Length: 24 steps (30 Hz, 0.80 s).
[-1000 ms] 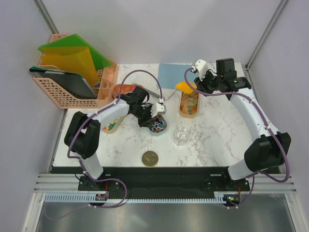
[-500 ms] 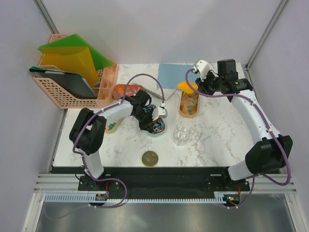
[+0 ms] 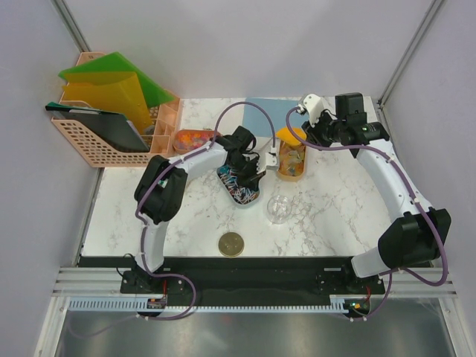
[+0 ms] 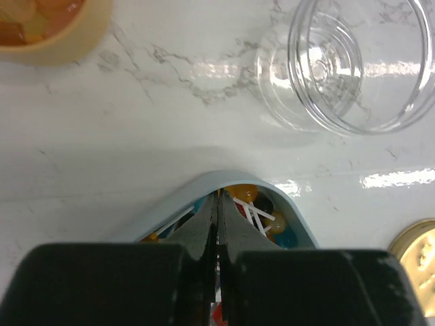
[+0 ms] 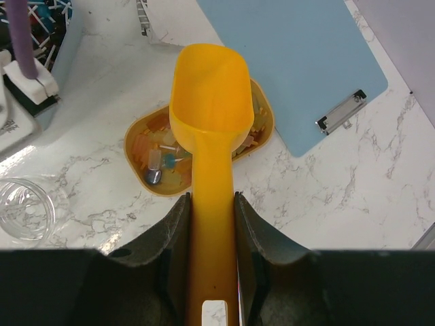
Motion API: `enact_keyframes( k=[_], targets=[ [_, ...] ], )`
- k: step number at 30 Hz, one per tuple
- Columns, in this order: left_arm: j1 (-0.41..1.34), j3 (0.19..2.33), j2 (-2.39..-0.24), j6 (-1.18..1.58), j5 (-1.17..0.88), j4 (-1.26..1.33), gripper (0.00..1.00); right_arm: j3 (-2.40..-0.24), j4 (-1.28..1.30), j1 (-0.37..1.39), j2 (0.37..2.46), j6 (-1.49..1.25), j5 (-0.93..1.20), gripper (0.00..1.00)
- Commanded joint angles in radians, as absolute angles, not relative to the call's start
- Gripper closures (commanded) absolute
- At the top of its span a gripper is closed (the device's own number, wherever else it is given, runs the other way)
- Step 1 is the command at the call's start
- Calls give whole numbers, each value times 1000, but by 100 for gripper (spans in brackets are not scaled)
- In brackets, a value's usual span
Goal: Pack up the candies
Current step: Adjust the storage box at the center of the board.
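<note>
Left end effector [image 4: 217, 200] clenching, fingers pressed together, hiding most of pale-blue dish [image 4: 289, 206] holding wrapped candies [image 4: 239, 193]. Right end effector [image 5: 213, 204] grasping long orange plastic scoop [image 5: 209, 95]; handle end being cut off.

**No legible writing**

No text, label, brand, number or sign can be read in any of the views. A small dark marking is seen on a white part [image 5: 12, 121] at the left edge of the right wrist view, but it is cut off by the frame and cannot be made out. The face of the round gold lid [image 3: 231, 243] on the bench is shown too small in the top view for any lettering to be told.
</note>
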<state>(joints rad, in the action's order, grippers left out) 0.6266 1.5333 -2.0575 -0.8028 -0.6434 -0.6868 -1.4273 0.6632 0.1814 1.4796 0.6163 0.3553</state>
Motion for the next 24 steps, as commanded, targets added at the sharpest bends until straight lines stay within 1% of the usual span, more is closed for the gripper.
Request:
enact_keyframes(
  k=[1,6,9,11,15,18,19,22,23,24],
  targets=[
    [627,1635,-2126,-778,-700,-660,98,-1436,632,178,1450,609,344,100],
    [623,1703,-2181,-704,-681,-540,98,-1462,655,178,1454,640,315,100],
    [614,1736,-2217,-654,-664,-421,98,-1468,667,176,1448,673,278,100],
    [609,1779,-2265,-638,-660,-413,98,-1470,680,175,1445,689,268,100],
    [592,1951,-2347,-582,-667,-400,98,-1477,704,169,1448,699,258,100],
    [580,2009,-2352,-554,-686,-409,97,-1488,732,164,1453,716,258,100],
    [575,2020,-2344,-545,-689,-428,96,-1491,758,163,1456,729,261,100],
    [542,2040,-2267,-512,-744,-534,88,-1516,823,160,1465,819,302,100],
    [514,1995,-2235,-502,-755,-541,84,-1532,840,158,1474,846,320,100],
    [500,1961,-2197,-497,-762,-545,84,-1548,868,158,1486,901,340,100]
  ],
)
